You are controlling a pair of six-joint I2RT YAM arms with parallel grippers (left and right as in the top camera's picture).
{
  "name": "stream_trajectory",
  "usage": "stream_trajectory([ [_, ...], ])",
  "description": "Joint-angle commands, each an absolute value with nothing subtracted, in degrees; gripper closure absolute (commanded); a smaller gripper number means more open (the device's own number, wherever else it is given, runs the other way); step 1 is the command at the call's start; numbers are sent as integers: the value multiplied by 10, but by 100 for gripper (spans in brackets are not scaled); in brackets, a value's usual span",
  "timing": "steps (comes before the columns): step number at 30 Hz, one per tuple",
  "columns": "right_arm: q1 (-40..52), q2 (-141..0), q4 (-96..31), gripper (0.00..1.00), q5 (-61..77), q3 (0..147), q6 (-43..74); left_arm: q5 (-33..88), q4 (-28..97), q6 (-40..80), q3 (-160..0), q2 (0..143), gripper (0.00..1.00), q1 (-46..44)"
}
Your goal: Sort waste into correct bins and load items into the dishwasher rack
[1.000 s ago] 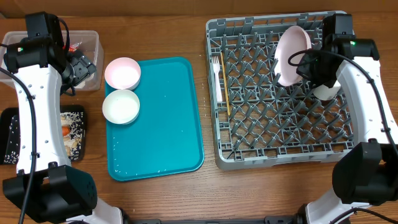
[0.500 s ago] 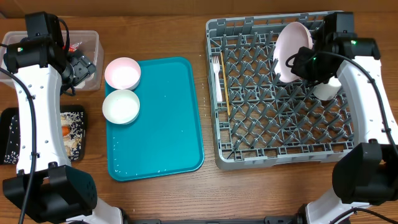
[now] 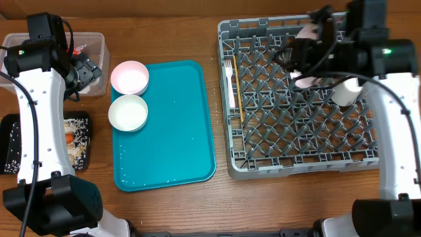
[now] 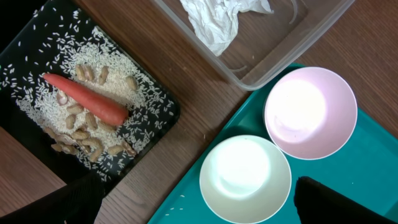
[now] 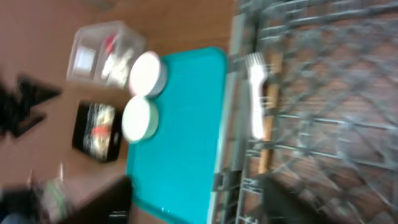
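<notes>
A whitish-pink plate [image 3: 304, 82] stands on edge among the pegs at the back of the grey dishwasher rack [image 3: 231, 141], mostly hidden under my right arm. My right gripper [image 3: 293, 58] hovers above it, open and empty; the blurred right wrist view looks across the rack's edge to the teal tray. A white cup [image 3: 345, 93], a white fork [image 3: 229, 78] and a wooden stick [image 3: 238, 99] lie in the rack. My left gripper [image 4: 199, 205] hangs open by the clear tub, left of both bowls [image 4: 310, 112].
Both bowls sit at the back left of the teal tray [image 3: 174, 131]. The clear tub [image 4: 292, 37] holds a crumpled napkin [image 4: 214, 22]. The black tray [image 4: 155, 112] carries the carrot [image 4: 87, 99], rice and scraps.
My right gripper has opened, let go of the plate and lifted up and to the left. The plate stays upright in the rack. The left arm has not moved.
</notes>
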State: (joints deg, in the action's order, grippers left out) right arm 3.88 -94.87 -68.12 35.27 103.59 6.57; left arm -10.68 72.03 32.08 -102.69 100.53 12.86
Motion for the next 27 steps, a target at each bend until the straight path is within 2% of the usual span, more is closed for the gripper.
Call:
stream_trajectory([
  [1, 117, -947, -654, 0, 360, 1035, 62, -105, 720, 330, -1032, 1005, 0, 130],
  [5, 184, -948, -618, 0, 296, 1030, 62, -105, 720, 330, -1032, 1005, 0, 130],
  [12, 252, -948, -635, 0, 295, 1030, 62, -105, 720, 330, -1032, 1005, 0, 130],
  [27, 262, -948, -661, 0, 296, 1030, 62, -105, 719, 330, -1032, 1005, 0, 130],
])
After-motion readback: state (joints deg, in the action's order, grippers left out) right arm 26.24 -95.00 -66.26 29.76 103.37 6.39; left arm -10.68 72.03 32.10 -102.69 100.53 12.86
